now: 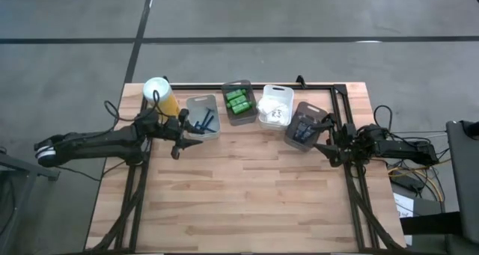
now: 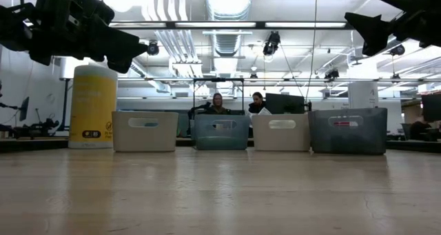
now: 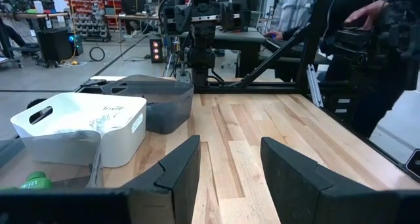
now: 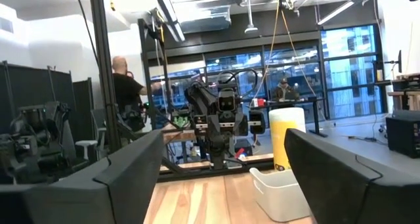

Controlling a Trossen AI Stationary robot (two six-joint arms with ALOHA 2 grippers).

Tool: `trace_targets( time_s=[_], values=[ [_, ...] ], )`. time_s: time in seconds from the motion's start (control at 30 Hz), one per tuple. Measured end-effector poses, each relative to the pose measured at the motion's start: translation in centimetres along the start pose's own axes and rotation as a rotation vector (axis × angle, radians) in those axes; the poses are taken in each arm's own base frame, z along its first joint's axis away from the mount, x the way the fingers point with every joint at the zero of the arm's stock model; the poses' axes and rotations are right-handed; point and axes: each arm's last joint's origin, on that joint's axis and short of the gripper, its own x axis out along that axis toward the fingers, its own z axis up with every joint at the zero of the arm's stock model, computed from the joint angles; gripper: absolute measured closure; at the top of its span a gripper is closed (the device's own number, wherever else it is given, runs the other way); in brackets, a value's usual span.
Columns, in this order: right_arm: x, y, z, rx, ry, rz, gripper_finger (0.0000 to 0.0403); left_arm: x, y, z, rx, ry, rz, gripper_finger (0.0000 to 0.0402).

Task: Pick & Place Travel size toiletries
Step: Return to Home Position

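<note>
both arms are empty and i'm bringing them home, so the job now is just a clean retreat. the left gripper (image 1: 179, 139) hangs released just in front of the clear bin (image 1: 191, 105), near the yellow canister (image 1: 159, 95). its wrist view shows the two fingers (image 3: 180, 175) parted with nothing between them. the right gripper (image 1: 330, 144) is likewise spread wide and empty, just beside the dark grey bin (image 1: 310, 108). from counter height both sit above the bin rims, which i judge is clearance enough. i'd draw each arm back toward its own side without dipping, and keep the left forearm off the canister, which looks tall enough to tip.

the toiletries all look sorted. the blue razors (image 1: 203, 123) lie in the clear bin and the green tubes (image 1: 238, 103) in the grey bin (image 1: 241, 123) next to it. the white packets (image 1: 275, 113) are in the white bin (image 1: 278, 89) and the black sachets (image 1: 301, 130) in the dark grey one. i see nothing loose on the counter (image 1: 247, 199), so i judge the task near its end.

the counter is pale wood planks edged by a black frame (image 1: 329, 87), standing on a grey floor (image 1: 299, 12) crossed by dark lines. beyond the bins, two people (image 2: 217, 103) sit at desks under strip lights and ducting. another person (image 4: 121, 73) stands past the frame in the right wrist view.
</note>
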Motion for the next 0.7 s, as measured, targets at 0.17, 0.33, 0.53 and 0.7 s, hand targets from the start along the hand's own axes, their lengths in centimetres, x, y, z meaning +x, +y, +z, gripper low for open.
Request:
trace_targets(
  time_s=[0.17,0.33,0.53,0.7],
  values=[
    [0.00,0.00,0.00,0.000,0.000,0.000,0.0077,0.00,0.00,0.00,0.000,0.000,0.000,0.0236],
    [0.03,-0.01,-0.05,0.001,0.005,-0.001,0.0065,0.00,0.00,-0.01,0.000,0.000,0.000,0.0236],
    [0.08,-0.03,-0.13,-0.001,0.013,-0.003,0.0052,0.00,0.00,-0.01,0.000,0.001,0.000,0.0236],
    [0.08,-0.03,-0.14,0.000,0.014,-0.003,0.0050,0.00,0.00,-0.01,0.000,0.001,0.000,0.0236]
  ],
)
